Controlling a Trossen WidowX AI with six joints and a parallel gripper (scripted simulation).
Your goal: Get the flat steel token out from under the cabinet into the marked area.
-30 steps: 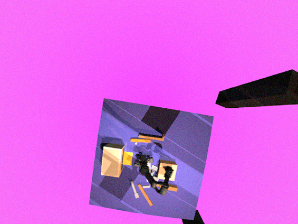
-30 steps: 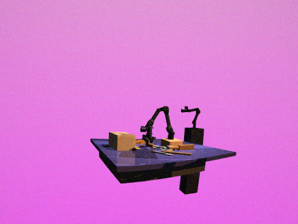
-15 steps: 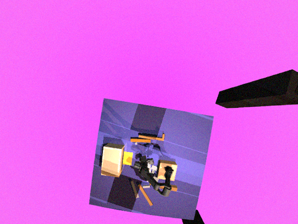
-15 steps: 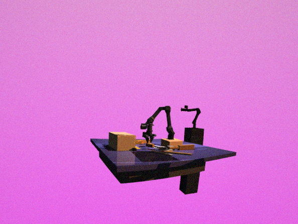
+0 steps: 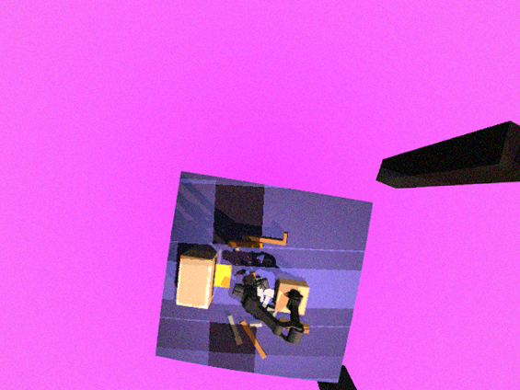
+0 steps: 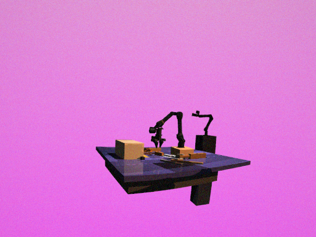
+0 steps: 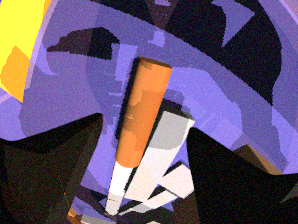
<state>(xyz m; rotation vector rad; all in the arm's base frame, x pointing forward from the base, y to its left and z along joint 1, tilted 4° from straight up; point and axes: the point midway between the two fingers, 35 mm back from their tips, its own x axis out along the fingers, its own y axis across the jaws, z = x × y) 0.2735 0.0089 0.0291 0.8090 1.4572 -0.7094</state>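
The tan cabinet (image 5: 192, 282) (image 6: 129, 150) stands at the table's left side. The yellow marked area (image 5: 222, 270) (image 7: 17, 30) lies in front of it. I cannot make out the token in any view. My gripper (image 6: 158, 146) (image 7: 146, 127) points down above the table, between the marked area and the arm's base. It is open and holds nothing. Below and between its fingers lies a tool with a round orange handle (image 7: 145, 107) and a thin white shaft (image 7: 119, 182). A grey-white bar (image 7: 160, 145) lies close beside the handle.
An orange L-shaped bar (image 5: 271, 240) and a shorter orange bar (image 5: 239, 244) lie on one side. A long orange stick (image 5: 254, 340) and a pale stick (image 5: 235, 330) lie on the other. White pieces lie near the arm's base block (image 5: 283, 299) (image 6: 182, 150).
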